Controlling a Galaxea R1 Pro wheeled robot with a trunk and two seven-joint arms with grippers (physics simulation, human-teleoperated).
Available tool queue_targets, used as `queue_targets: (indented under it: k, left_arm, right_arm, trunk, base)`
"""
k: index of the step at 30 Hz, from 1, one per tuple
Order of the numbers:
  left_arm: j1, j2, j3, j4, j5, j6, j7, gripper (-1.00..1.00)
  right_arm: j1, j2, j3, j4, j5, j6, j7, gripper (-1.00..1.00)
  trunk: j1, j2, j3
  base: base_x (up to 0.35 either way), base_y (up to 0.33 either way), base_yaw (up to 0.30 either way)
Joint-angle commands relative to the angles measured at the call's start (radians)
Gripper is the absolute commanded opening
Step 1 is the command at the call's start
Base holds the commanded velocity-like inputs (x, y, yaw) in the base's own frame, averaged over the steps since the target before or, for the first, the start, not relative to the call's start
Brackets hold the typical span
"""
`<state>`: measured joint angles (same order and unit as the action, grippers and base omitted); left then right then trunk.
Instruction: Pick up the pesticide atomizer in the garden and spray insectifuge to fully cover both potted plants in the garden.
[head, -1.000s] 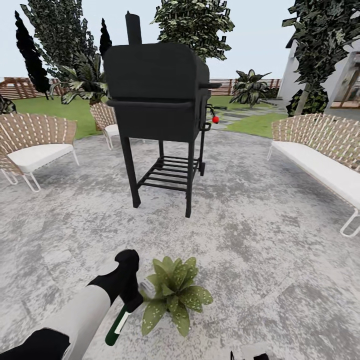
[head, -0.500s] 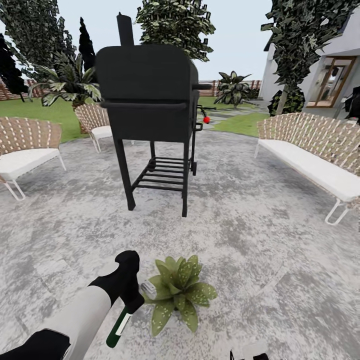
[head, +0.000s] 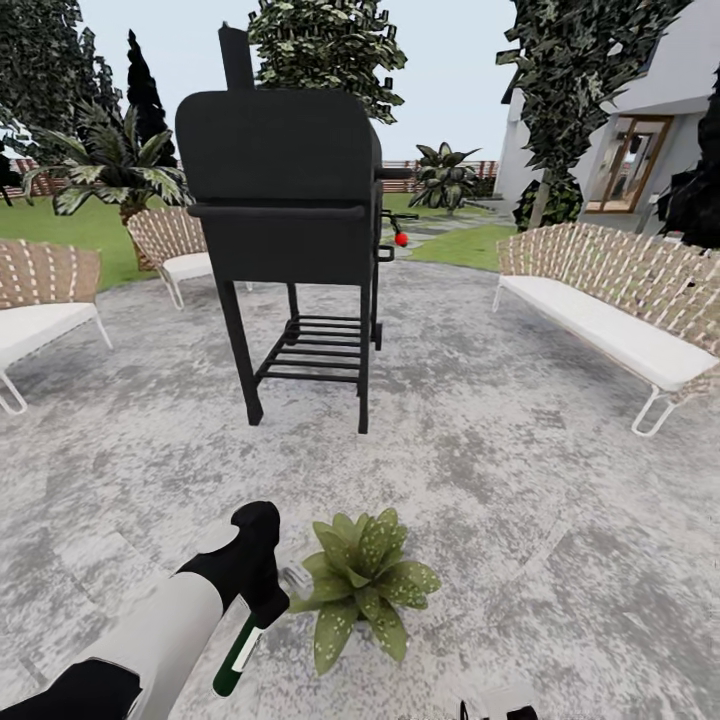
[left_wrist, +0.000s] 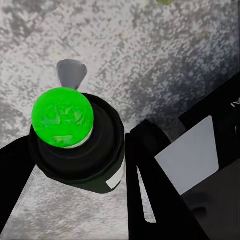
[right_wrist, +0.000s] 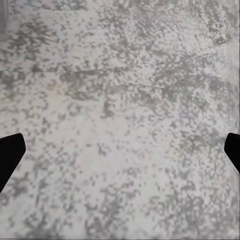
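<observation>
The left gripper (head: 262, 600) grips the pesticide atomizer (head: 237, 655), nozzle beside one potted plant (head: 362, 582) on the paving, so pickup is complete and spraying both plants apparently remains; the right gripper (right_wrist: 120, 155) stands wide, empty.

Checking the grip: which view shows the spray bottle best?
The left wrist view: the spray bottle sits close up between the left gripper's fingers. The head view shows its body hanging below that gripper.
</observation>
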<state>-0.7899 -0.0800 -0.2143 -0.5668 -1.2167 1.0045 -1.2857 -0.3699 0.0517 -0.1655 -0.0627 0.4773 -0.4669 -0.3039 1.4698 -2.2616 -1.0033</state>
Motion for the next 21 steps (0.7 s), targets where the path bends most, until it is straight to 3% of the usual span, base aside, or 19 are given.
queue_targets:
  k: [1,14,21]
  left_arm:
    - [0.0,0.0,0.0,-0.002,-0.009,0.009,-0.011,-1.0]
    - [0.003,-0.004,-0.004,0.014,-0.001,0.009,-0.011,-1.0]
    - [0.011,-0.002,-0.005,0.084,0.0,0.008,-0.011,-1.0]
  right_arm:
    - [-0.001,0.0,-0.008,0.001,0.011,-0.002,-0.004,1.0]
    - [-0.001,0.0,-0.006,0.004,0.011,-0.002,-0.004,1.0]
    - [-0.001,0.0,-0.006,0.005,0.011,-0.002,-0.003,1.0]
  trunk:
    - [0.0,0.0,-0.001]
    - [0.0,0.0,-0.001]
    - [0.0,0.0,-0.001]
  base:
    - [0.0,0.001,-0.291]
    - [0.236,0.134,-0.042]
    - [0.023,0.008,-0.104]
